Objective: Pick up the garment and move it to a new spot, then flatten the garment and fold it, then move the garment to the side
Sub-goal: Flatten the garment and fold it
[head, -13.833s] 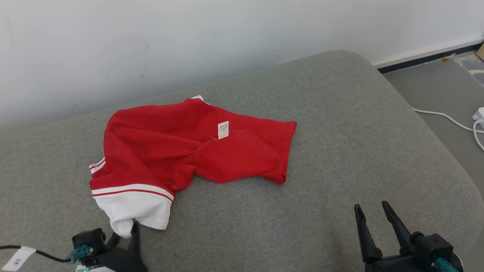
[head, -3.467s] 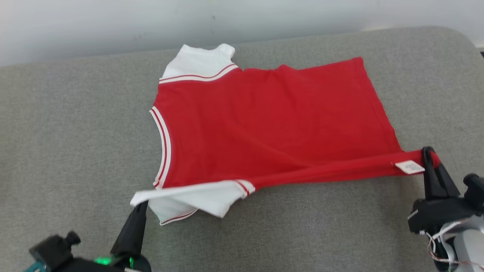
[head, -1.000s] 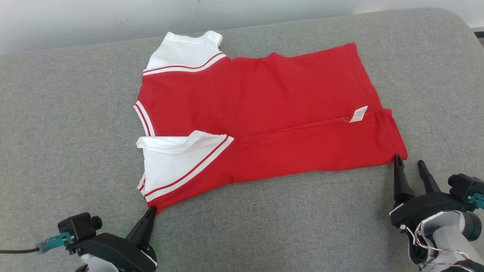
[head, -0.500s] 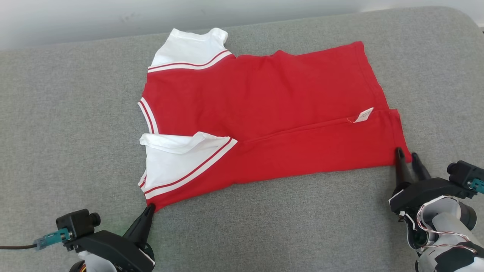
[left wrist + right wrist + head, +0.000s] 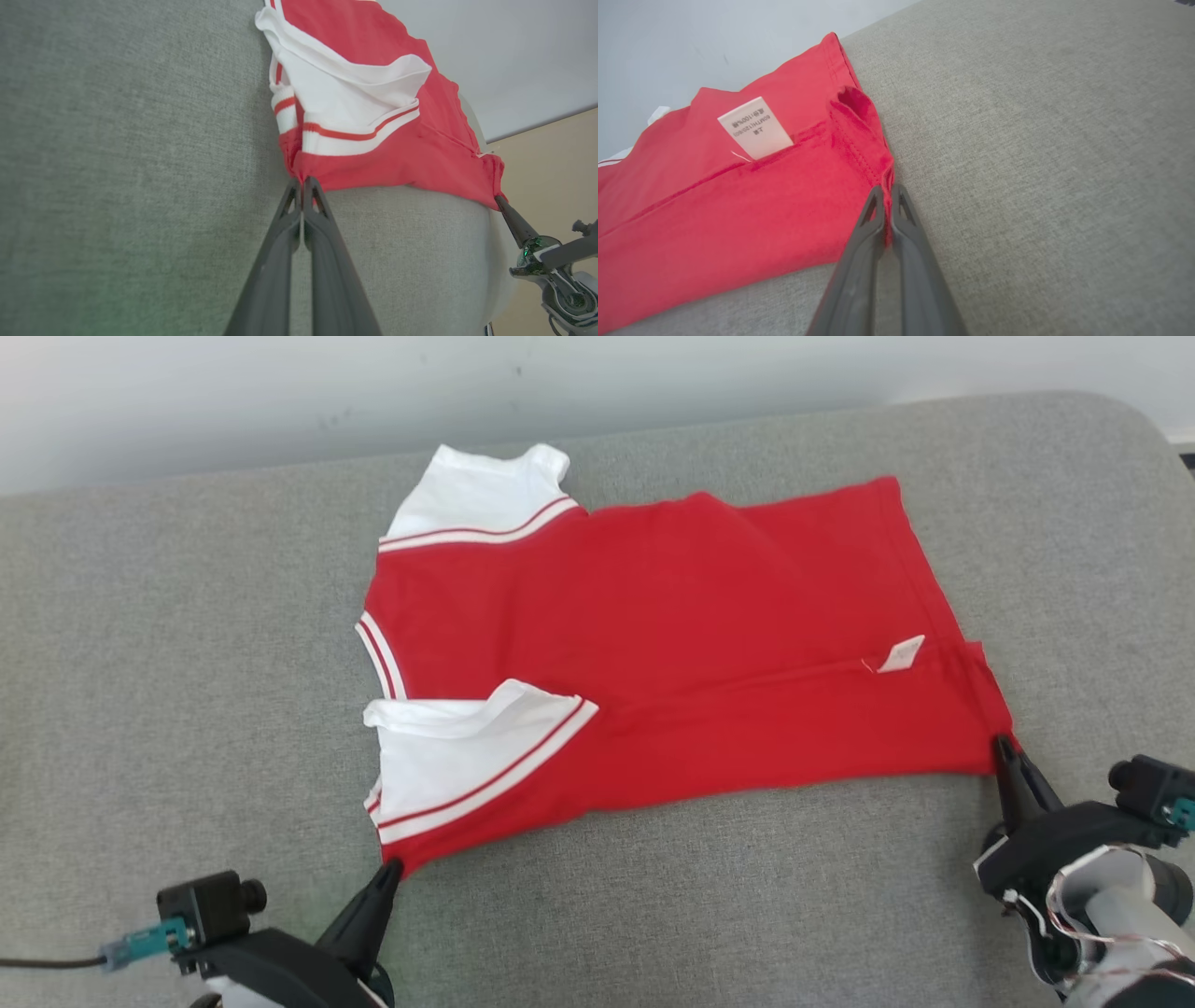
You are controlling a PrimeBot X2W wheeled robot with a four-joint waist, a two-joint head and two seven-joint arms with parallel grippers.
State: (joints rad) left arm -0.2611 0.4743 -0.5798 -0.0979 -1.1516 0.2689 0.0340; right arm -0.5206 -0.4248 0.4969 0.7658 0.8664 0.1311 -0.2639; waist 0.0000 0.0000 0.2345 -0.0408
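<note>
We're over the grey cushion (image 5: 140, 663), and the garment (image 5: 653, 644) lies spread across its middle, collar end toward the left edge and hem toward the right. It's a red shirt with white sleeves, and most of it sits flat.

Look at the two near corners. The left gripper (image 5: 387, 873) has its jaws pressed together on the red corner just below the near sleeve (image 5: 448, 756). The left wrist view shows the cloth bunched right at the tips. Over at the hem, the right gripper (image 5: 1006, 747) is clamped shut too, with a ridge of red fabric caught between its fingers.

So where do we stand? The pick-up and the move look done, and the flattening nearly so (the far sleeve (image 5: 476, 495) curls a little near the cushion's far edge). The near sleeve lies turned in over the body. A seam runs the shirt's length, with the care label (image 5: 901, 653) poking out, so we may have one long fold down.

With both near corners pinched, we judge the folding is in progress. The rest of that fold and the final shift to the side remain.
</note>
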